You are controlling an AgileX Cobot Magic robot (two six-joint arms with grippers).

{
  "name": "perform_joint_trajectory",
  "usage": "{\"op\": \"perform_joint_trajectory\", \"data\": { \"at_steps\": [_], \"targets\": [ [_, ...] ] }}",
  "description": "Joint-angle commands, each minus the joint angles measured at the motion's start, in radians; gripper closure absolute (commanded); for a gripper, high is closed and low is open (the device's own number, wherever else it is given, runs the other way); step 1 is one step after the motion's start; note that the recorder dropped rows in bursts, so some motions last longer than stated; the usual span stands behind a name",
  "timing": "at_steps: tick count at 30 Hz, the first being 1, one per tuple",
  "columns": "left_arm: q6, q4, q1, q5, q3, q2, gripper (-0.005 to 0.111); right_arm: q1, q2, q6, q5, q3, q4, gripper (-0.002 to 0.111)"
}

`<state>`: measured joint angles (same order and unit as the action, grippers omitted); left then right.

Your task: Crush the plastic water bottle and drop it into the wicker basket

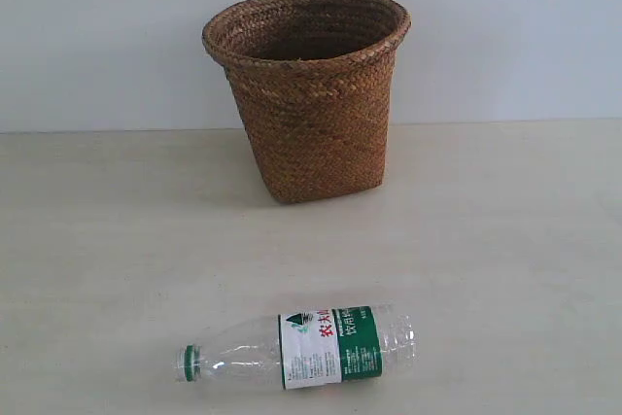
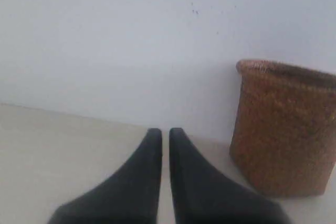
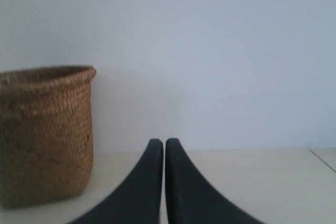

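Observation:
The plastic water bottle [image 1: 301, 349] lies on its side near the table's front edge, green cap to the left, its white-and-green label facing up. Behind it, upright at the back of the table, stands the brown wicker basket [image 1: 309, 89], which also shows in both wrist views [image 2: 286, 129] [image 3: 44, 132]. Neither arm appears in the exterior view. My left gripper [image 2: 165, 132] is shut with nothing between its dark fingers. The right gripper [image 3: 164, 142] is shut too and holds nothing. The bottle is out of both wrist views.
A pale wooden table [image 1: 505, 240] carries the two things, and a plain white wall [image 1: 97, 36] rises right behind the basket.

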<state>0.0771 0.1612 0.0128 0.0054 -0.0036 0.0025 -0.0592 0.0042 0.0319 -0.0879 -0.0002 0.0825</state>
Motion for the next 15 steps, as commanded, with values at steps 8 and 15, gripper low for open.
{"op": "perform_joint_trajectory", "data": {
  "at_steps": [8,15],
  "targets": [
    [0.180,0.004,-0.003,-0.321,-0.015,0.002,0.102,0.009,0.009,-0.067,-0.152,-0.126,0.013,0.108],
    [0.186,-0.016,-0.003,-0.325,-0.197,0.191,0.102,0.009,0.175,-0.067,-0.149,-0.322,0.013,0.108]
  ]
}}
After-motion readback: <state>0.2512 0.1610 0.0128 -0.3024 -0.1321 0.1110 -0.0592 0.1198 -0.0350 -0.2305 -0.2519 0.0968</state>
